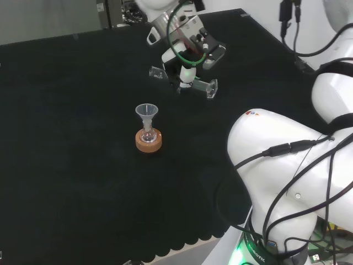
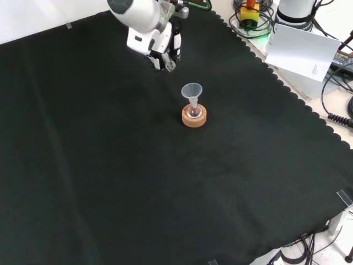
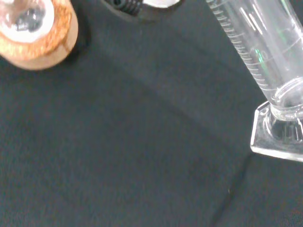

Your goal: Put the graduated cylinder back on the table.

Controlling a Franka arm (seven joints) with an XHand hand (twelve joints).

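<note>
**Cylinder well above the far side of the tabletop, still in the hand**

We see the hand (image 1: 190, 52) at the far side of the black cloth in the head view, above and to the right of the cork ring; in the front view the hand (image 2: 160, 47) comes in at the top, up and left of the ring. The graduated cylinder (image 1: 203, 86) lies roughly horizontal under the hand in the head view, its flat hexagonal foot pointing right and its mouth end pointing left; the fingers look curled round the middle of the tube, so we read the hand as closed on it, though the clear glass makes the contact hard to confirm. In the wrist view the graduated cylinder (image 3: 265, 61) runs diagonally with its scale marks visible and its foot in view; the foot hangs well clear of the cloth.

Near the middle of the tabletop (image 1: 71, 182) stands a cork ring (image 1: 149, 140) carrying a small round flask (image 1: 147, 134); a clear funnel (image 1: 146, 113) sits upright in the flask's neck. Front view agrees: cork ring (image 2: 194, 117) with funnel (image 2: 192, 91) on top, well apart from the hand. The wrist view catches the cork ring (image 3: 40, 40) as well; it sits well apart from the cylinder's foot.
</note>
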